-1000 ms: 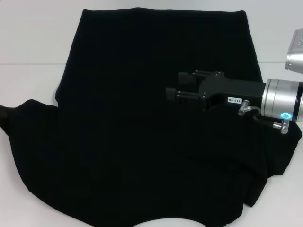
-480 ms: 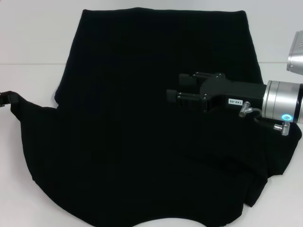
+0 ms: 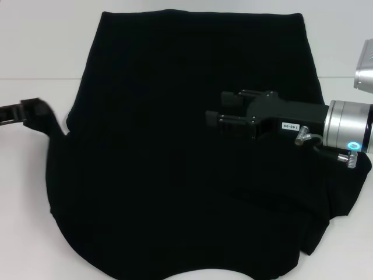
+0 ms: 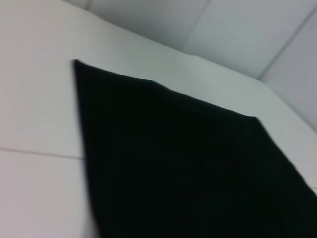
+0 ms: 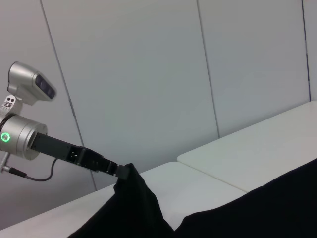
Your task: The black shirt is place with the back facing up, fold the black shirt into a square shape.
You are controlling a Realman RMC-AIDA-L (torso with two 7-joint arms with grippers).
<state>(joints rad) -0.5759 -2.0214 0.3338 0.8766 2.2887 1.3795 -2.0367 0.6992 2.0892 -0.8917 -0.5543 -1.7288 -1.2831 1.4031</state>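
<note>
One sleeve moved | your left gripper (image 3: 36,111), pinching the left sleeve of the black shirt (image 3: 175,146), has carried it up and inward toward the shirt's body | shirt lies spread on the white desk (image 3: 35,192) | right gripper (image 3: 224,111) hovers over the shirt's right half, fingers spread, holding nothing | judgement: left sleeve fold is underway, right side is unfolded.

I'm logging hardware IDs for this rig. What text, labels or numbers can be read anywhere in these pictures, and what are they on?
Small white label on the right gripper body, head view: dark digits, printed upside down, too small to read with certainty.
Small marking below the head unit near the left gripper, right wrist view: too small to read.
Black shirt: no print or tag visible.
Table: no text.
</note>
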